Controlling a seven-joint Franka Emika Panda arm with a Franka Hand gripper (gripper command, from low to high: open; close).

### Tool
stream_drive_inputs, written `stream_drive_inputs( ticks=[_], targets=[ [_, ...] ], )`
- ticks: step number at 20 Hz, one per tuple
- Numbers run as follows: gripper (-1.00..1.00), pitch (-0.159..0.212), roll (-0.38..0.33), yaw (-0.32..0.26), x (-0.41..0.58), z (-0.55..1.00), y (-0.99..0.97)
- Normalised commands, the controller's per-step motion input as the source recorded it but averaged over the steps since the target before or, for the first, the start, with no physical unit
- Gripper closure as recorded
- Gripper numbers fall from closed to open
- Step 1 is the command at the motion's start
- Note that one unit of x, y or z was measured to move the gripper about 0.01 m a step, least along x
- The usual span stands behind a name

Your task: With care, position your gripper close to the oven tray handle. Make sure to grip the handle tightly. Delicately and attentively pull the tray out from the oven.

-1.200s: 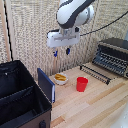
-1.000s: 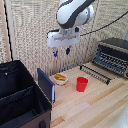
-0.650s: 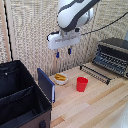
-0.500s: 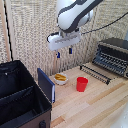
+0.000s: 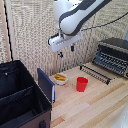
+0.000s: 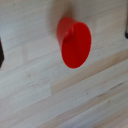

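Observation:
My gripper [image 5: 66, 51] hangs open and empty high above the table, its two dark fingertips apart. It is above the red cup and well off to the exterior view's left of the oven [image 5: 115, 52], a dark box with a slatted front. The oven tray [image 5: 99, 71], a dark wire rack, sticks out low from the oven's front. Its handle [image 5: 93, 75] is the thin bar along the outer edge, toward the cup. The wrist view shows neither the tray nor the handle, only the cup and wood.
A red cup [image 5: 82, 84] stands on the wooden table [image 5: 95, 107] and shows in the upper middle of the wrist view [image 6: 75, 42]. A small bowl [image 5: 60, 78] with something yellow is beside it. A big black case [image 5: 20, 100] with a blue panel [image 5: 46, 85] stands at the exterior view's left.
The gripper has drifted a little toward the exterior view's right. The tray, oven and cup have not moved.

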Motion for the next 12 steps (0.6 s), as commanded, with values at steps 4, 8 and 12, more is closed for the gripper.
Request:
stream_drive_inputs(
  ticks=[4,8,12],
  targets=[
    [-1.0,-0.015,-0.275,0.115,0.031,0.0,-0.3],
    [-1.0,-0.026,-0.237,0.101,-0.034,0.0,-0.55],
    [-1.0,-0.053,-0.281,0.022,-0.263,0.0,-0.65]
  ],
)
